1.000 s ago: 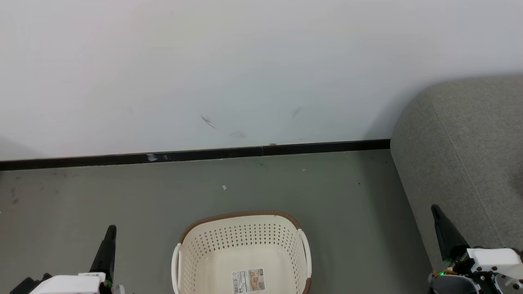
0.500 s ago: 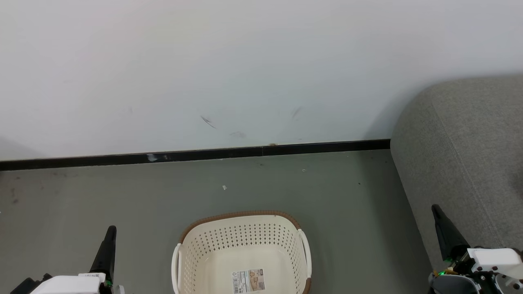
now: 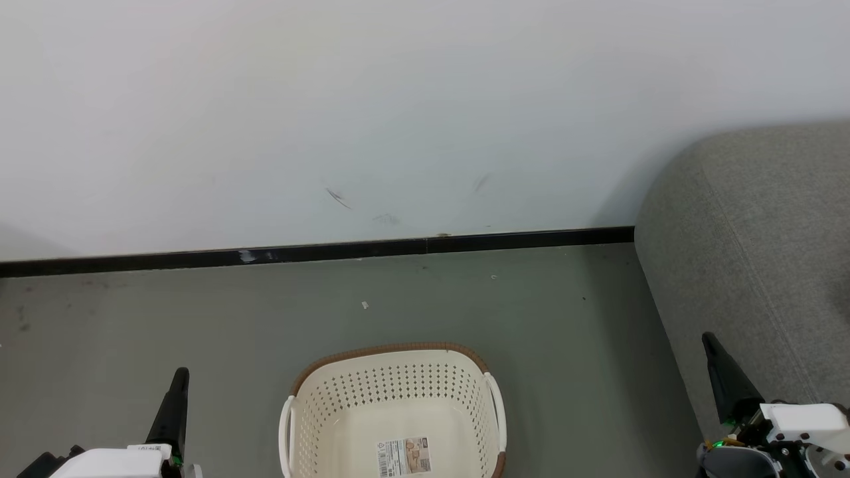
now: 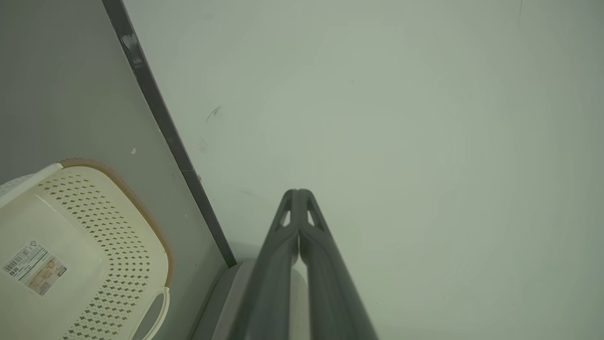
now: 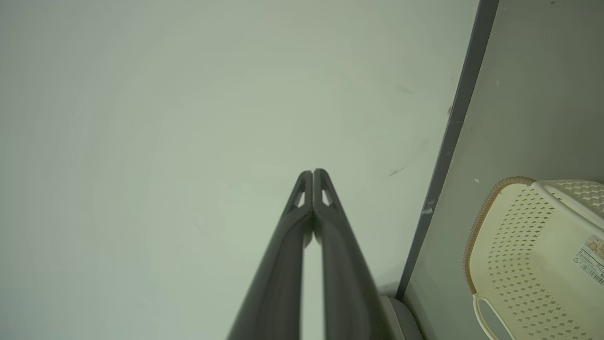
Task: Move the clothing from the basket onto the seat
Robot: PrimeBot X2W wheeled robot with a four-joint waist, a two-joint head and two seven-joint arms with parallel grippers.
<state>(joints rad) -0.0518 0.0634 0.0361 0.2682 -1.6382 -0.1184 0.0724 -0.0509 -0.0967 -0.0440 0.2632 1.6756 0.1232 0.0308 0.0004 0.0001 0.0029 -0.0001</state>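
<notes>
Change: nothing you'd log as moved since earlier.
Left gripper [image 3: 180, 373]: fingers pressed together.
Right gripper [image 3: 708, 338]: likewise closed.
Basket [image 3: 392, 348]: on floor [image 3: 199, 312], left of seat [image 3: 750, 232].

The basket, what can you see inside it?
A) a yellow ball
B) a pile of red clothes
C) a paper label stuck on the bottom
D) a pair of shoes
C: the basket shows bare cream walls full of holes, and the bottom in view holds just a paper label.
</notes>
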